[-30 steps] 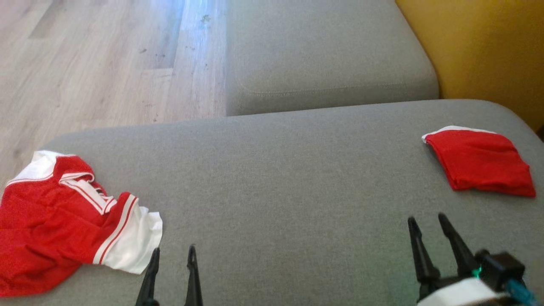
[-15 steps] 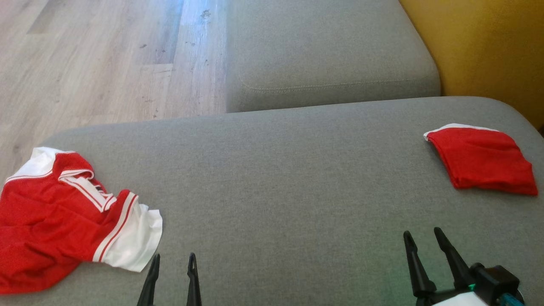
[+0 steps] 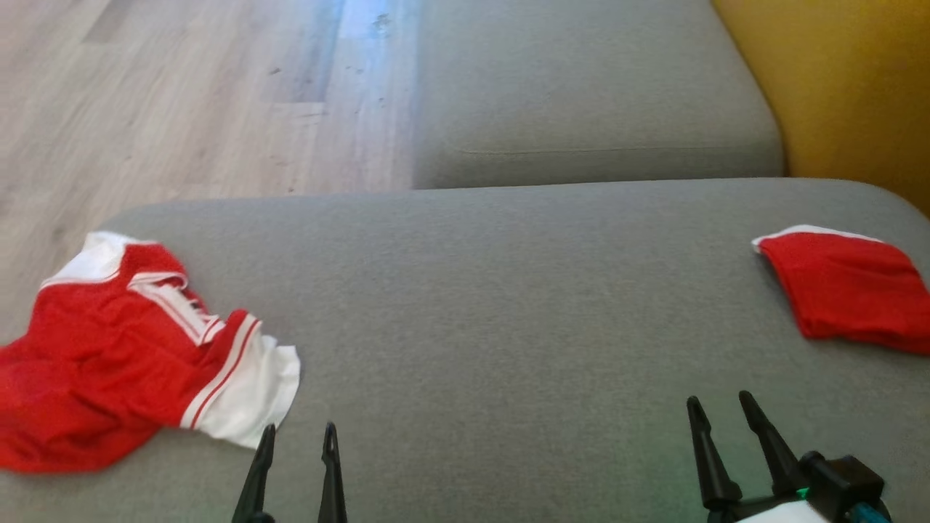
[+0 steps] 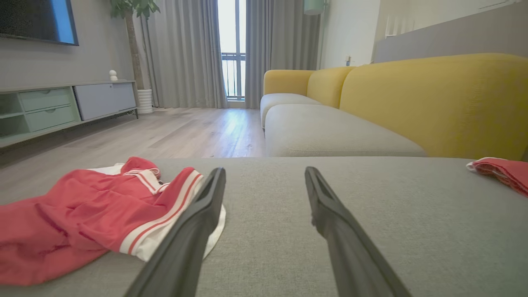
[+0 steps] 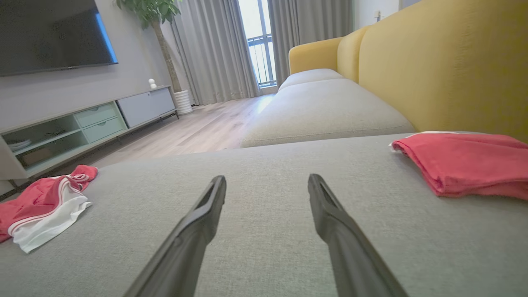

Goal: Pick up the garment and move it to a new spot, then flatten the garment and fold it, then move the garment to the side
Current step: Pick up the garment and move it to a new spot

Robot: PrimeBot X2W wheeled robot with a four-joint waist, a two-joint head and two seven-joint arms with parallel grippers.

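Observation:
A crumpled red and white garment lies at the left end of the grey sofa seat; it also shows in the left wrist view and the right wrist view. My left gripper hovers open just right of its white edge, nothing between the fingers. A folded red garment rests at the seat's right end, seen too in the right wrist view. My right gripper stands open in front of it, apart from it, holding nothing.
Beyond the seat lies another grey cushion, with the yellow sofa back at the right. Wooden floor runs past the seat's far left. A TV cabinet stands across the room.
The whole head picture has slid to the right, so the camera has turned. The right gripper has stayed about where it was. Both garments lie as before.

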